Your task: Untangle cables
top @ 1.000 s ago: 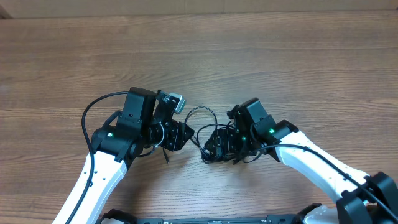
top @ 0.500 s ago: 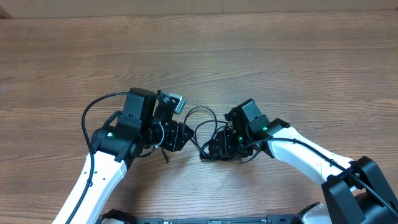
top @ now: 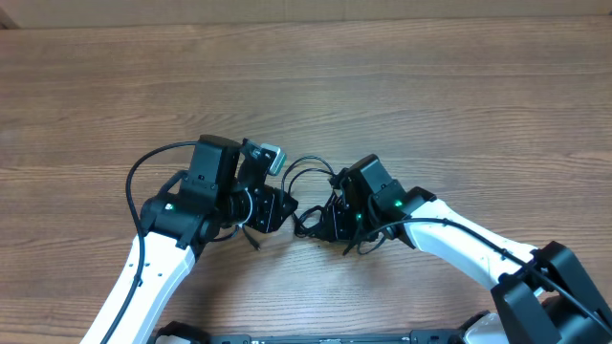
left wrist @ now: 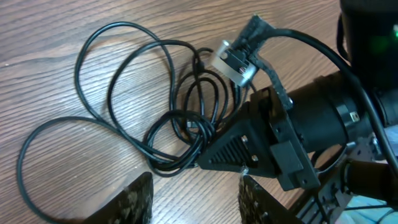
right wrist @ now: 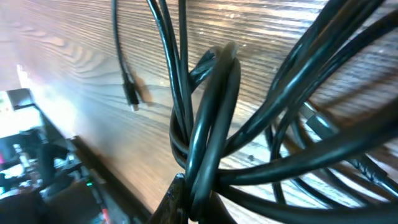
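Observation:
The cables (top: 306, 220) are thin black cords in a tangle between my two grippers. In the left wrist view the cables (left wrist: 177, 118) spread in loose loops on the wood, and the right gripper's silver-cased camera (left wrist: 233, 62) sticks up on its bracket. My right gripper (top: 323, 225) is shut on the knot of the tangle; its black wedge-shaped tip (left wrist: 208, 160) pinches the strands. Close up, the bunched cables (right wrist: 211, 112) run straight into the right gripper (right wrist: 189, 205). One small plug end (right wrist: 132, 99) lies loose on the table. My left gripper (left wrist: 196, 205) stands open just short of the tangle, nothing between its fingers.
The wooden table (top: 430, 86) stretches far behind both arms. The left arm's own thick black wire (top: 143, 167) loops out at its left side. The two gripper heads sit very close together near the table's front middle.
My right gripper has slid left toward the left gripper and shut on the tangle, dragging the cables left with it. The left arm has stayed in place.

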